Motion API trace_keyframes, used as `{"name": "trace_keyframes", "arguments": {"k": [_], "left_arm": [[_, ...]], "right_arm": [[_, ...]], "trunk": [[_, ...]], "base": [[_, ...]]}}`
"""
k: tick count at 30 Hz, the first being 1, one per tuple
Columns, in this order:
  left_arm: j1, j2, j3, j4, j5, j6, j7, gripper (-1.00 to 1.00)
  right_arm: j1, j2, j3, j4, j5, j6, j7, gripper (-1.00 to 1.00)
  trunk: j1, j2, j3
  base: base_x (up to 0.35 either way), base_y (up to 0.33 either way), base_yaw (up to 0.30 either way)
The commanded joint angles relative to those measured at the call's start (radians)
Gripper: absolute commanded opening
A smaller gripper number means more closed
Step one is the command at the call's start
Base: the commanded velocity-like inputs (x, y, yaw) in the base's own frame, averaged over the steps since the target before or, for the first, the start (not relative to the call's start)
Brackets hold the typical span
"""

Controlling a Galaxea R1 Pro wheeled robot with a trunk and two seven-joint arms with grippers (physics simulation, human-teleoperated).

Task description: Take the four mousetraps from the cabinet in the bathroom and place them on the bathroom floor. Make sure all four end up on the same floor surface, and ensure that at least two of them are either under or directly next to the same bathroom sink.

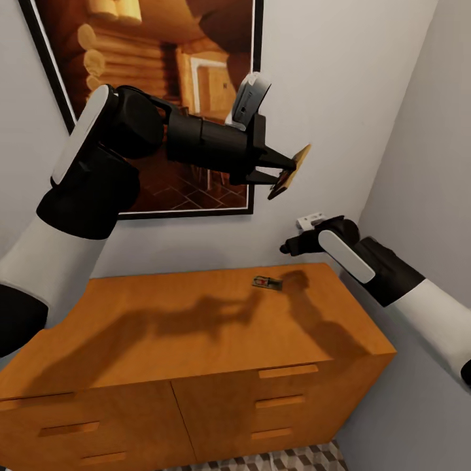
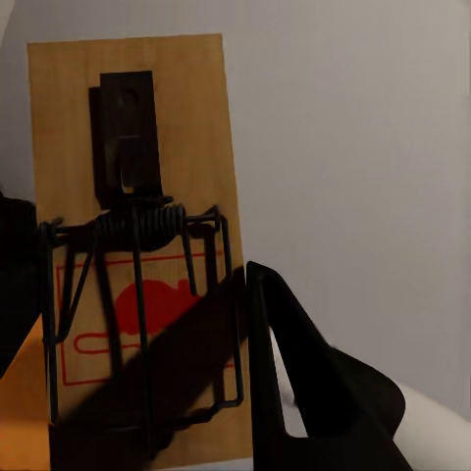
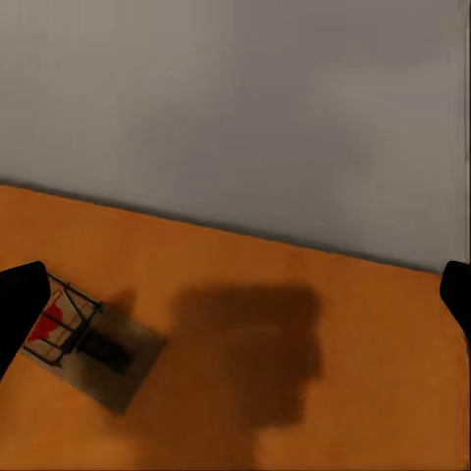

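My left arm reaches across in front of the framed picture [image 1: 163,98] on the wall, and its jaws [image 1: 280,171] are closed on the lower end of a mousetrap [image 1: 291,171], holding it up in the air well above the cabinet [image 1: 196,340]. In the left wrist view that trap [image 2: 137,245] stands on end between the jaws, its spring, wire bar and red mouse print facing the camera, with one dark finger [image 2: 294,373] pressed along its side and the grey wall behind it.

Below those jaws, a second trap [image 1: 267,282] lies flat on the cabinet's top near the back edge, close to the wall. The drawers with bar handles run along the cabinet's front, and a strip of cube-patterned floor [image 1: 288,458] shows beneath them.

My right arm comes in from the right with its jaws [image 1: 307,226] raised over the back right part of the top, just above and right of the lying trap and not touching it. In the right wrist view the two dark fingertips [image 3: 20,304] sit at opposite edges of the frame, so these jaws are spread wide and hold nothing; the lying trap [image 3: 93,348] rests on the orange wood ahead of one fingertip, beside the arm's shadow.
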Motion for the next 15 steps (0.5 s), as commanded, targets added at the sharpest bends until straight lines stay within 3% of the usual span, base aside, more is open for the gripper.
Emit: {"name": "trace_keyframes", "arguments": {"k": [1, 8, 9, 15], "left_arm": [[-0.001, 0.0, -0.001, 0.0, 0.009, 0.0, 0.007, -1.0], [-0.001, -0.005, -0.001, 0.0, 0.009, 0.0, 0.007, -1.0], [-0.001, -0.006, -0.001, 0.0, 0.009, 0.0, 0.007, -1.0], [-0.001, -0.007, -0.001, 0.0, 0.009, 0.0, 0.007, -1.0]], "right_arm": [[-0.003, -0.007, 0.009, -0.007, -0.005, -0.001, -0.005, 1.0], [-0.004, -0.046, 0.048, -0.046, 0.036, -0.003, 0.035, 1.0], [-0.003, -0.052, 0.235, -0.117, 0.549, -0.003, 0.942, 1.0], [-0.002, -0.05, 0.249, -0.119, 0.586, -0.011, 1.05, 1.0]], "trunk": [[0.0, -0.001, -0.001], [0.0, -0.001, -0.001], [0.0, -0.001, -0.001], [0.0, -0.001, -0.001]], "base": [[0.002, -0.003, 0.0], [0.0, -0.001, 0.0], [0.0, 0.0, 0.0], [0.0, 0.0, 0.0]]}}
